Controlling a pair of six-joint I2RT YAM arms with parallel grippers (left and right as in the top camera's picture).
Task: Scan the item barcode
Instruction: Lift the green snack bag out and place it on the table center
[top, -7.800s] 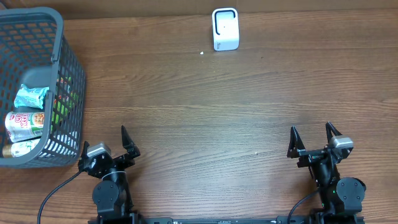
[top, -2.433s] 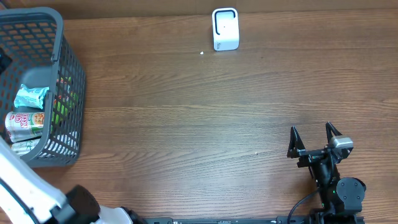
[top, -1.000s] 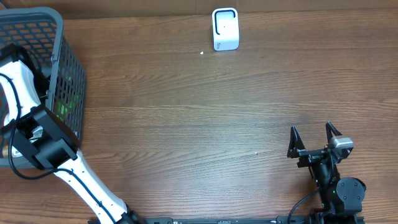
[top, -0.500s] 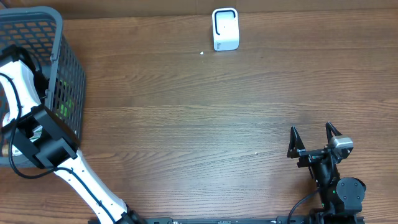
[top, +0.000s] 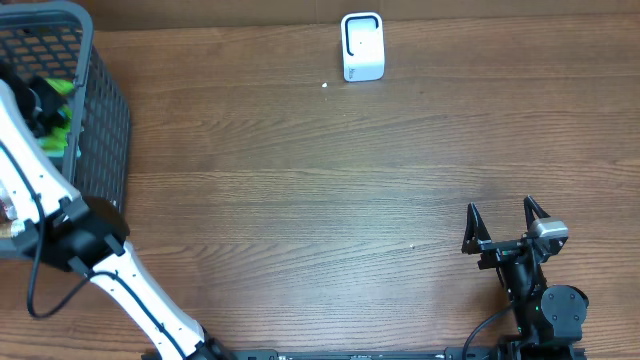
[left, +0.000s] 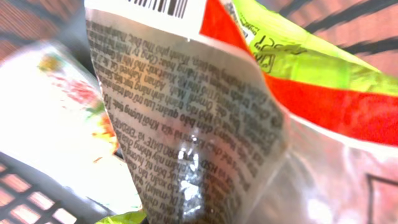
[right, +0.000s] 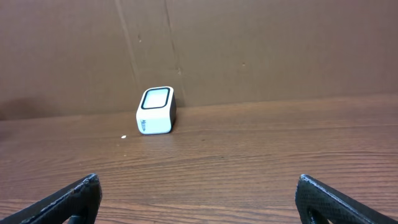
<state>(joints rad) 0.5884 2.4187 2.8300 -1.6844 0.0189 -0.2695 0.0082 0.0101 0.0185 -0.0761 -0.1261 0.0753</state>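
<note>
A crinkled snack packet (left: 205, 124) fills the left wrist view, with a silver printed back, red and lime-green front and a barcode (left: 163, 6) at its top edge. My left gripper (top: 42, 102) is down inside the grey basket (top: 105, 110) at the far left, shut on this packet, whose green edge (top: 62, 88) shows beside it. Its fingers are hidden behind the packet. The white scanner (top: 362, 46) stands at the back middle of the table, also facing my right wrist view as the scanner (right: 156, 110). My right gripper (top: 505, 222) rests open at the front right, holding nothing.
The basket has tall mesh walls around my left arm (top: 95, 240), and other groceries lie blurred beneath the packet. A brown cardboard wall (right: 249, 50) backs the wooden table (top: 320, 200).
My left gripper has shut on the packet and moved toward the far end of the basket with it. The right arm has not moved.
</note>
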